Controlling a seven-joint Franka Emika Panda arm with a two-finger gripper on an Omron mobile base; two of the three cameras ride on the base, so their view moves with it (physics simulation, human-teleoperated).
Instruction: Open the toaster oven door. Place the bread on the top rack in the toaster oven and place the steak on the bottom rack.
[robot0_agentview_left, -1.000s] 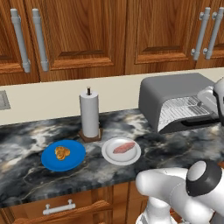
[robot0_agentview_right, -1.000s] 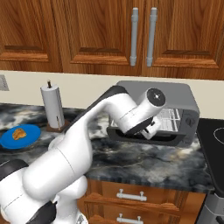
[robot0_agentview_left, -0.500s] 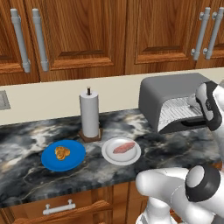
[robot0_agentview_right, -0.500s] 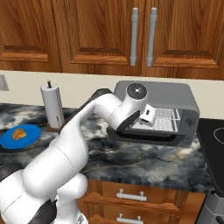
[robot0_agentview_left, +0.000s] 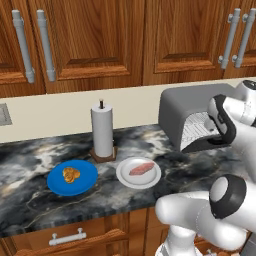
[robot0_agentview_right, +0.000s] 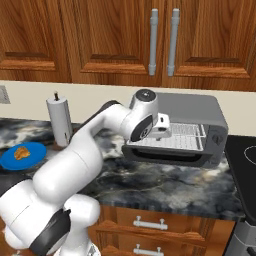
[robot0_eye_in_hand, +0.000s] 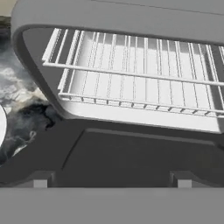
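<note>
The first step is under way: the toaster oven door (robot0_eye_in_hand: 131, 153) is partly open. The gripper (robot0_eye_in_hand: 112, 181) is spread, empty; at nine o'clock, bread (robot0_agentview_left: 71, 174) and steak (robot0_agentview_left: 141, 168) remain plated.

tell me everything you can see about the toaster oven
The toaster oven is a grey box with rounded top edges, matte like painted metal, standing on the dark marbled counter against the cream wall. Its dark door is partly lowered, still slanting upward. Inside, two silver wire racks, top and bottom, are bare. Small controls sit on its right front. The open hand hovers before the opening.
</note>
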